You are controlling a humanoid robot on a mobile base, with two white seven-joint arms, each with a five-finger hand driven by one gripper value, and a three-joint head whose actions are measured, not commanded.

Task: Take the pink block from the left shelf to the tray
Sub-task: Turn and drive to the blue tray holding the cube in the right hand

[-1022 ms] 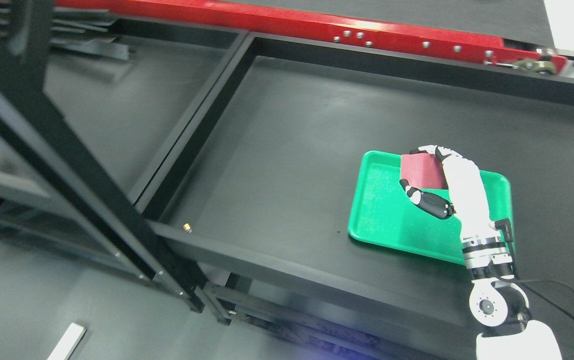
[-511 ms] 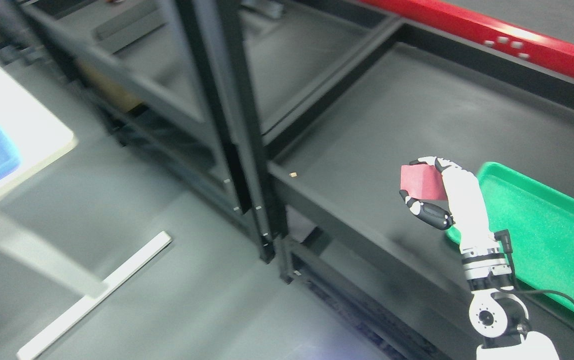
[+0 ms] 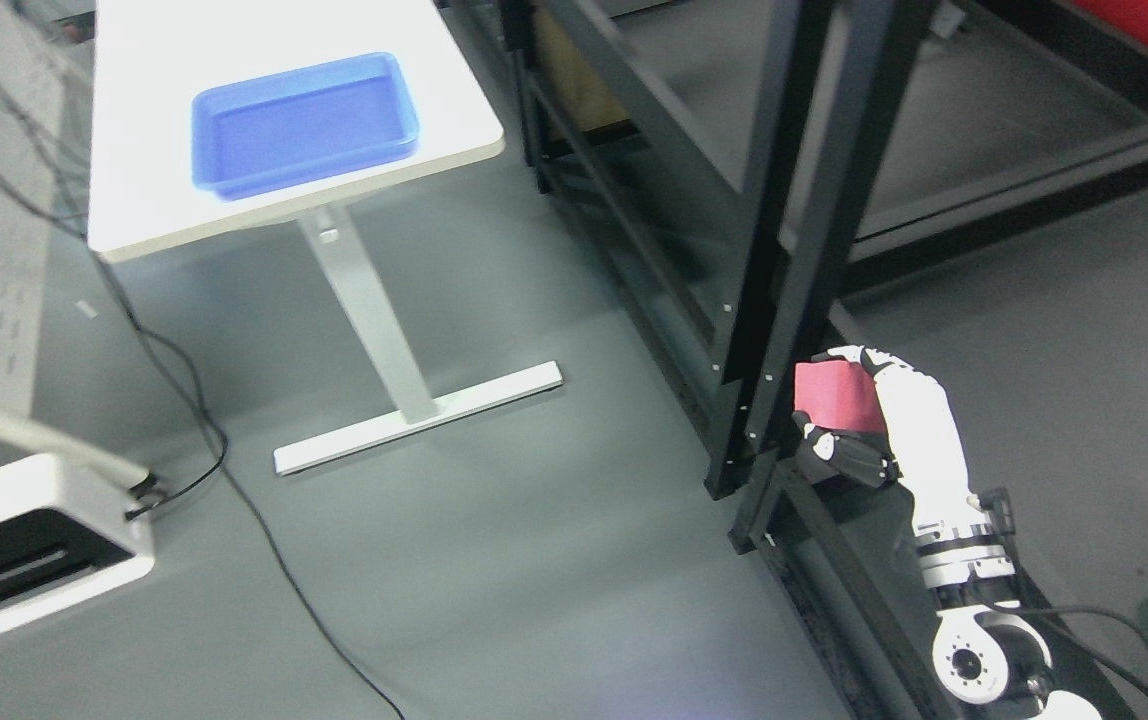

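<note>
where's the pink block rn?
Head view, lower right: the pink block is gripped in the right hand, held up beside the black shelf post, far from the blue tray on the white table.

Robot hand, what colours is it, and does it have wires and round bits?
The right hand has a smooth white back and black finger segments with white joints. Below it sits a ribbed silver and black wrist ring, then a round white joint with a dark centre. A thin black cable loops off beside the wrist. No left arm shows.
</note>
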